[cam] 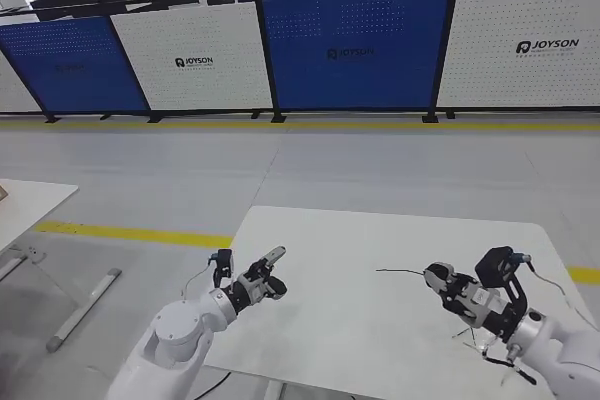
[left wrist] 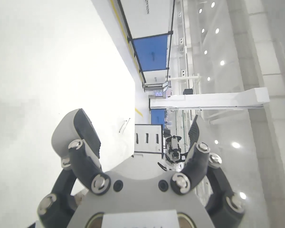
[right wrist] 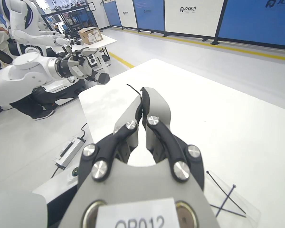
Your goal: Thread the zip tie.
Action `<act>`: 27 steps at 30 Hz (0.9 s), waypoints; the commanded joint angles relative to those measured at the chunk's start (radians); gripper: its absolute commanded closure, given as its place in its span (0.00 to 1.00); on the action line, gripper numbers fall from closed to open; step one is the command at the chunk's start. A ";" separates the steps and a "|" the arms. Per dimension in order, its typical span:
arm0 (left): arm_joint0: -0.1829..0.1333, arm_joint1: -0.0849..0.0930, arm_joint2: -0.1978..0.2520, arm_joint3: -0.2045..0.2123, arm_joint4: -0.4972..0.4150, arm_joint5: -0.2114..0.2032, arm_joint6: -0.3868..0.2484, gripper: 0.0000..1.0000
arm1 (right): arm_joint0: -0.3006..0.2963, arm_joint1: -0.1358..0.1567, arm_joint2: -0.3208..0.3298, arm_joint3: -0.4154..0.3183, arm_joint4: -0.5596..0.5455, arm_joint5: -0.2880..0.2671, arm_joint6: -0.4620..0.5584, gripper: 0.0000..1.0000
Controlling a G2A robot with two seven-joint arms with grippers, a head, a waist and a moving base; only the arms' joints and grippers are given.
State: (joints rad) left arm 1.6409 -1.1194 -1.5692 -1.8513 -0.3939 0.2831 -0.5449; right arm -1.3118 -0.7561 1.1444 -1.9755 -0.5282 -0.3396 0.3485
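The right fingers (right wrist: 143, 100) clamp the black zip tie (right wrist: 133, 88), its thin end poking past their tips. The left fingers (left wrist: 85, 129) gape empty, well apart. Behind the right fingers, a clear sleeve (right wrist: 243, 194) holds crossed spare ties (right wrist: 224, 195).

From above our arms, the top view looks down and forward over the white rectangular table (cam: 370, 330) to the grey floor (cam: 280, 170) and the blue and white pegboard partitions (cam: 350, 55) beyond. Our left wrist camera sits close behind the grey-and-black left gripper (left wrist: 136, 116), rolled sideways, facing along the tabletop. Our right wrist camera sits close behind the grey-and-black right gripper (right wrist: 141, 93), facing across the table. Each wrist view catches the other arm's gripper farther off. All three share the tabletop, and the top and right wrist views share the thin black zip tie (right wrist: 133, 88).
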 commanded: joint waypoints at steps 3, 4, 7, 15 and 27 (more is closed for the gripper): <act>-0.033 0.007 -0.009 0.061 -0.131 0.057 -0.112 0.00 | 0.036 -0.007 -0.074 -0.022 -0.174 0.000 -0.013 1.00; -0.043 0.011 -0.007 0.092 -0.185 0.057 -0.149 0.00 | 0.049 -0.010 -0.103 -0.022 -0.230 0.000 -0.017 1.00; -0.062 0.027 0.017 0.147 -0.244 0.057 -0.198 0.00 | 0.082 -0.017 -0.167 -0.003 -0.272 0.000 -0.023 1.00; -0.062 0.027 0.017 0.147 -0.244 0.057 -0.198 0.00 | 0.085 -0.018 -0.171 0.000 -0.270 0.000 -0.024 1.00; -0.118 0.058 0.134 0.210 -0.426 0.057 -0.167 0.00 | 0.151 -0.037 -0.260 -0.058 -0.448 0.000 0.038 1.00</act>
State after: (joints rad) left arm 1.5315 -1.0673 -1.4500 -1.6415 -0.8012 0.3400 -0.7220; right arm -1.1755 -0.7900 0.9019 -2.0301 -0.9508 -0.3400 0.3767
